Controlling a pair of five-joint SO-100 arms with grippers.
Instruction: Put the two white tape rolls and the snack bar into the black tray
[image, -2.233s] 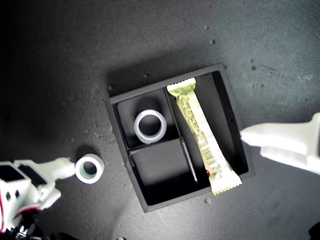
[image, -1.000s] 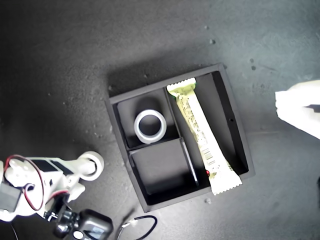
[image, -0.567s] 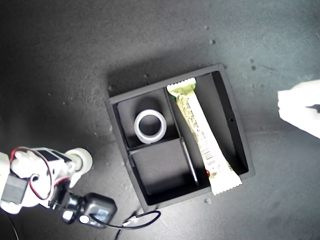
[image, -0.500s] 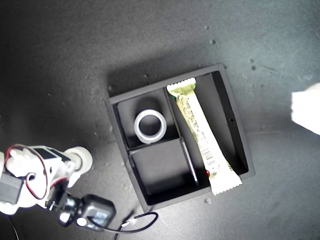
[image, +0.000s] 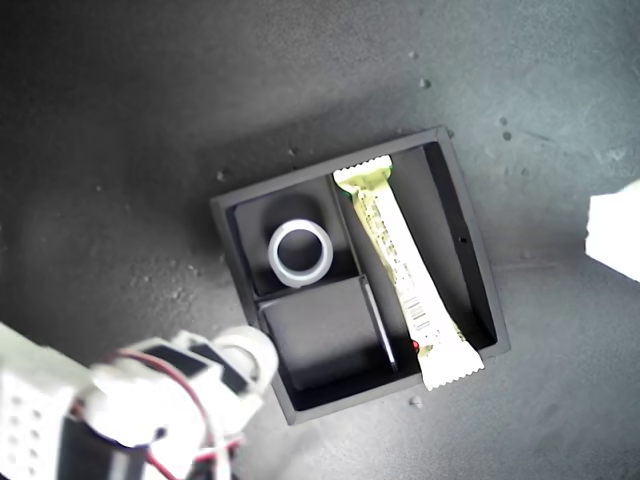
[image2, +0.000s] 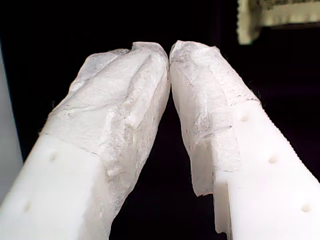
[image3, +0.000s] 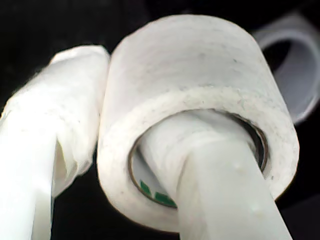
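My second hand (image3: 145, 150) is now carrying the smaller tape roll (image3: 200, 115) up beside the black tray (image: 232, 262), pinching its wall (light, stiff); my first hand (image2: 169, 50) is sitting pressed together.

No word, brand or number can be read anywhere. The snack bar (image: 404, 270) carries a barcode near its 5 o'clock end and rows of dark print along the wrapper, all too small to make out. The held tape roll (image3: 200, 125) shows green marks inside its core, illegible.

A dark grey, matte work surface (image: 150, 130) is seen throughout; it is mottled. Pale specks (image: 424, 83) are scattered across it.
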